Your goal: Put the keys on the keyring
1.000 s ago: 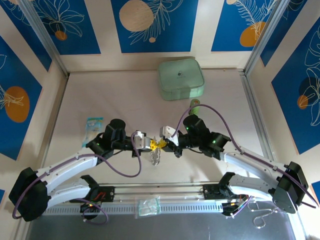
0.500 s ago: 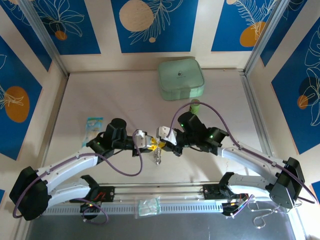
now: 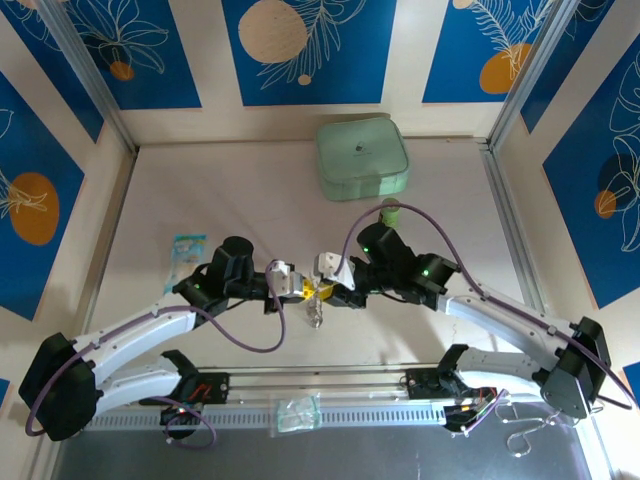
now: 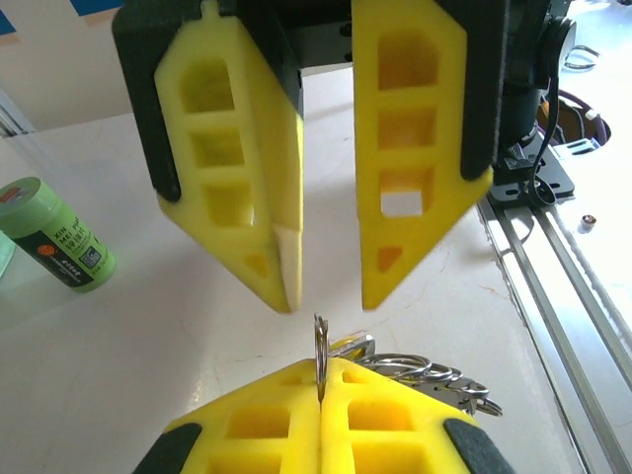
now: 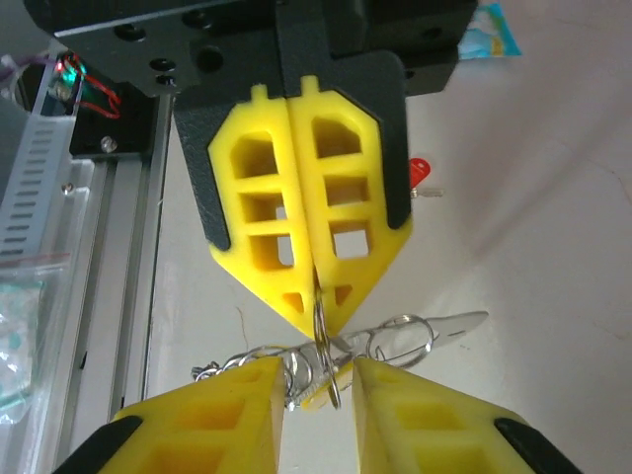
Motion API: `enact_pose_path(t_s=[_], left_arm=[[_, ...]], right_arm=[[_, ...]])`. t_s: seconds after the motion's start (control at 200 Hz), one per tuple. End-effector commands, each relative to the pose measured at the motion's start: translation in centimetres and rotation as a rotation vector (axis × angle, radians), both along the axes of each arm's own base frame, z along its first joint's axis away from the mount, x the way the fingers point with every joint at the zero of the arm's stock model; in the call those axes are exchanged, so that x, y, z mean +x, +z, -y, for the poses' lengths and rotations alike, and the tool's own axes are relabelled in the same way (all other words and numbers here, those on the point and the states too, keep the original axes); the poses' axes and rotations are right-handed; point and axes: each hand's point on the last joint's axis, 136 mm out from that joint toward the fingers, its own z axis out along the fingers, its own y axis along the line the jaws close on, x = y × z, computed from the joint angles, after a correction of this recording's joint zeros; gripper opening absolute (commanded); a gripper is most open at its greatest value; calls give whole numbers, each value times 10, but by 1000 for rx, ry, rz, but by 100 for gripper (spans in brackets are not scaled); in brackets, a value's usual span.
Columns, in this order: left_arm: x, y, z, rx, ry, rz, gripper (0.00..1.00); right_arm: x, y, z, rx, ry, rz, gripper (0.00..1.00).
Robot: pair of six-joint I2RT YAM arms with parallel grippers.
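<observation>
Pale worktop (image 3: 230, 190) lay under both arms. Left of the keyring (image 4: 320, 348), the left pincer (image 4: 321, 380) was clamped shut on its edge. Right of the keyring, the right pincer (image 4: 327, 296) stood partly open, holding nothing. One red-headed key (image 5: 420, 173) lay near the keyring.

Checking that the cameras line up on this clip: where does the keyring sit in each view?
Top external: keyring near the centre, dangling at the tip of the left gripper.
Left wrist: keyring bottom centre, edge-on, rising from the shut left gripper.
Right wrist: keyring lower centre, under the left gripper.
Shared landmark: the left gripper pinching it.
</observation>
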Motion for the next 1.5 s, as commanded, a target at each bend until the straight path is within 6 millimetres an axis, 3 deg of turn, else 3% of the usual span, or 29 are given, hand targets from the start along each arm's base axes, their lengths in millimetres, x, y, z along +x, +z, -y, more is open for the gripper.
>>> enact_pose_path(t_s=[0.0,0.34,0.53,0.74,1.08,1.305,1.41,1.495], left_arm=[[-6,17,3,-62,-33,31,0],[-9,20,4,-79,-52,29,0],[-9,19,4,-74,-51,37,0],[-9,22,3,-88,-47,49,0],[-11,24,3,-98,-58,53,0],[-11,24,3,-100,-62,52,0],[-11,24,3,-98,-60,51,0],[-10,24,3,-98,-58,50,0]], right_arm=[[-4,5,0,72,-11,-36,26],[0,-8,2,51,-38,-46,27],[-2,-7,0,47,-18,-51,12],[-1,-11,-1,35,-14,-61,2],[2,-19,-7,32,-7,-85,0],[-2,-15,-4,45,-9,-85,2],[-2,-9,-3,70,-11,-70,23],[-4,-1,-4,108,-1,-45,27]])
